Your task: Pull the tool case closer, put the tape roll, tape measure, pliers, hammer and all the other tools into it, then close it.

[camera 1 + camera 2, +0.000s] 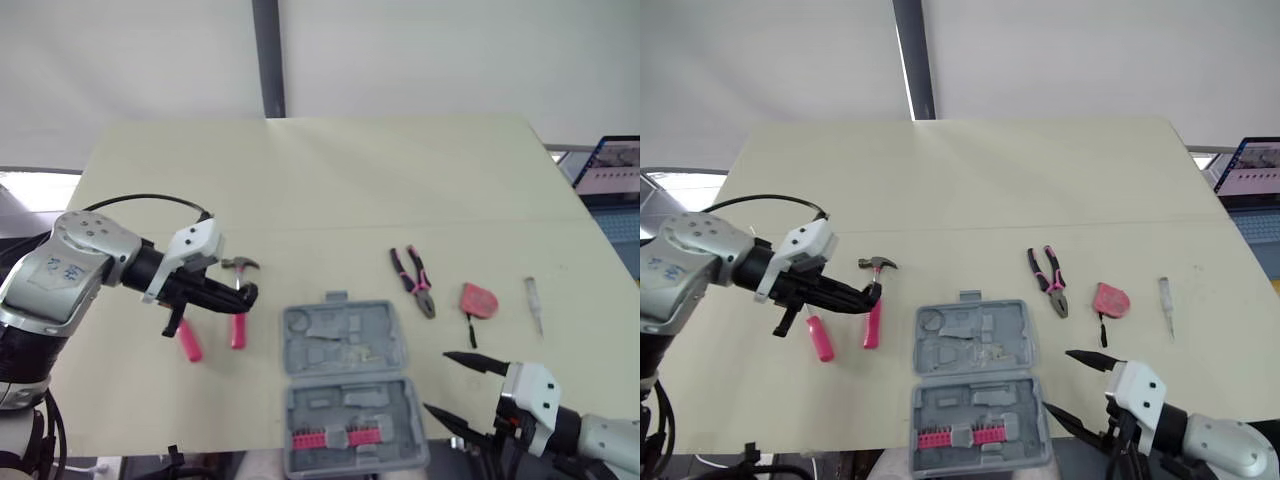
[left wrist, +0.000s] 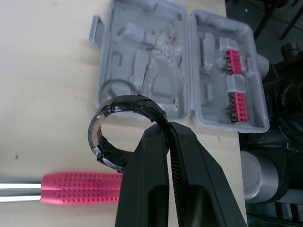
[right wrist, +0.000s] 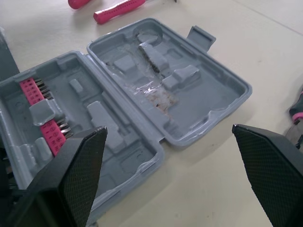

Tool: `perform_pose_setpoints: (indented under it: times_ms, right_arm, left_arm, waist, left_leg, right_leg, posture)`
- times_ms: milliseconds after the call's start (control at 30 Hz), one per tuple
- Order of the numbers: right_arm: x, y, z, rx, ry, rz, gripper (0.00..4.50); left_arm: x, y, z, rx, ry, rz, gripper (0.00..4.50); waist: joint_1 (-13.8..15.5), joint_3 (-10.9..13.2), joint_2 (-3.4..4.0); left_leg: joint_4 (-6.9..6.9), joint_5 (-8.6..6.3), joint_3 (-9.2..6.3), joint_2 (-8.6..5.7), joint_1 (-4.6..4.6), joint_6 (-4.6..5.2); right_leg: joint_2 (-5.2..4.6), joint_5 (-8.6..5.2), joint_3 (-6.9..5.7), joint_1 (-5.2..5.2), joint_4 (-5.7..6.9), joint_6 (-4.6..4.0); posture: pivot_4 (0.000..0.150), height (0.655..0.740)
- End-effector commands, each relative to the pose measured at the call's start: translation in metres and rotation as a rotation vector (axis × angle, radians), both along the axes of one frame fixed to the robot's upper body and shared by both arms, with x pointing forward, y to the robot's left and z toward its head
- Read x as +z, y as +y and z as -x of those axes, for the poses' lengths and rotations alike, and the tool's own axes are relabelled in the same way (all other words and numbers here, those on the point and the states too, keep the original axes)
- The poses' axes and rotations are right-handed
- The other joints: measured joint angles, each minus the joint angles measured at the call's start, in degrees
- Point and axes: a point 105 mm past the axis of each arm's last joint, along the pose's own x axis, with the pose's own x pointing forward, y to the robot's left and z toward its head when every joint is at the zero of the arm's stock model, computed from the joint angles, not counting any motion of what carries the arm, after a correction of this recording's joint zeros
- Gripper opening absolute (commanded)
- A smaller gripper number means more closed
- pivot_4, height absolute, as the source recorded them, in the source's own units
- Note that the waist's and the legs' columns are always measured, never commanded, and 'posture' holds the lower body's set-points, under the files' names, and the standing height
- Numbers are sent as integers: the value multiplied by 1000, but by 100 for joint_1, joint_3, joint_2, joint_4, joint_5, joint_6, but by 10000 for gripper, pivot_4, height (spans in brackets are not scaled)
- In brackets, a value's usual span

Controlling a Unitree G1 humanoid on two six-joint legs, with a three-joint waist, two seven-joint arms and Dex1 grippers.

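Tool case (image 1: 350, 345) lies open on the tabletop (image 1: 350, 180) at the near edge, hinge running left-right. Its near rim hangs past that edge.
- Near half: two rows of pink bits (image 1: 340, 438). The other pockets are bare grey.
- Far half: moulded recesses, a round one at its left corner, latch tab on the far rim.

Left hand (image 2: 162, 128) is left of the case, above the tabletop. Its fingers are pinched narrow on the rim of the tape roll (image 2: 125, 103), a black ring held up clear of the table.

Hammer (image 1: 238, 325) is just left of the case, long axis near-far, head at the far end and pink handle toward the near edge. A pink-handled tool (image 1: 188, 342) lies beside it, further left.

Right of the case:
- pliers (image 1: 412, 282), handles far, nose angled near-right
- tape measure (image 1: 478, 300), red
- a small screwdriver (image 1: 534, 303) near the right edge

Right hand (image 1: 437, 380) is at the near right corner with fingers spread wide, holding nothing and aimed at the case.

A broad stretch of tabletop runs from the tools to the far edge.
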Motion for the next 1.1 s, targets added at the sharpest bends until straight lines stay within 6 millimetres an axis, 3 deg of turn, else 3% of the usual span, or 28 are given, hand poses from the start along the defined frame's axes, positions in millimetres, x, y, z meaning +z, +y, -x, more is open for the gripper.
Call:
perform_pose_setpoints:
  times_ms: [33, 633, 1100]
  right_arm:
    - [9, 8, 5, 13, -52, -3, 45000]
    - [29, 3, -8, -33, -119, -16, 45000]
    - [31, 6, -12, -35, -126, -29, 45000]
  left_arm:
    - [-8, -3, -2, -39, -3, -52, 269]
    - [-38, -47, -17, -84, -32, -169, 269]
    - [-54, -64, -30, -76, -56, -238, 269]
  waist:
    - [-13, 0, 1]
    - [16, 0, 0]
    - [15, 0, 0]
  left_leg:
    - [-1, 0, 0, 0, 1, 0]
    - [5, -1, 2, 0, 0, 1]
    - [11, -2, 2, 0, -3, 3]
  right_leg:
    - [0, 0, 0, -1, 1, 0]
    - [0, -1, -1, -1, 5, -3]
    - [0, -1, -2, -1, 6, -3]
  posture:
    - [1500, 7360]
    - [1500, 7360]
    - [1500, 7360]
